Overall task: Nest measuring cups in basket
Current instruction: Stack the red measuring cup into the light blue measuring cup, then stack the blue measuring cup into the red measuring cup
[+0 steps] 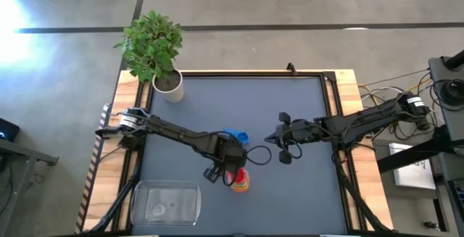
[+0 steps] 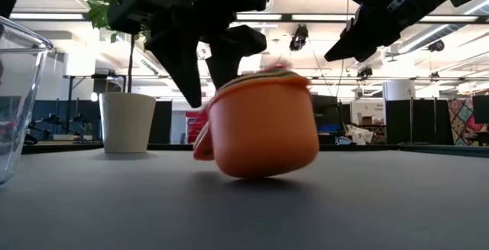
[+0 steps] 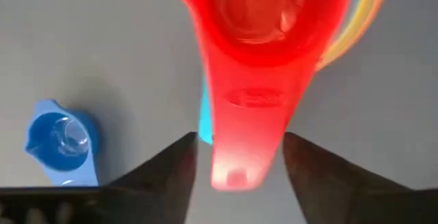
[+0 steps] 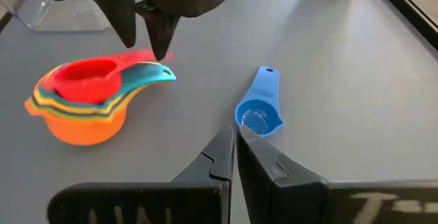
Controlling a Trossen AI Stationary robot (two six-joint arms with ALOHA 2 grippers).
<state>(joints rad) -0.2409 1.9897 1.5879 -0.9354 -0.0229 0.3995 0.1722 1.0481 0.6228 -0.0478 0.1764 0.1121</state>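
Several measuring cups sit nested in a stack [image 4: 79, 104] near the table's middle front: orange at the bottom, then yellow and teal, with the red-pink cup [image 3: 263, 18] on top. In the low view the stack [image 2: 263, 131] leans on its rounded bottom. My left gripper [image 3: 239, 142] is open just above the stack. Its fingers stand on either side of the red-pink cup's handle [image 3: 246, 114], with a gap showing on both sides. The blue cup [image 4: 259, 114] lies alone on the table beyond the stack. My right gripper [image 4: 234, 145] is shut and hovers to the right of it. The clear basket [image 1: 165, 202] rests at the front left.
A white plant pot [image 1: 168, 86] with a green plant stands at the far left corner. The table has a raised frame [image 1: 330, 85] along its edges. Bare dark tabletop lies between the stack and the basket.
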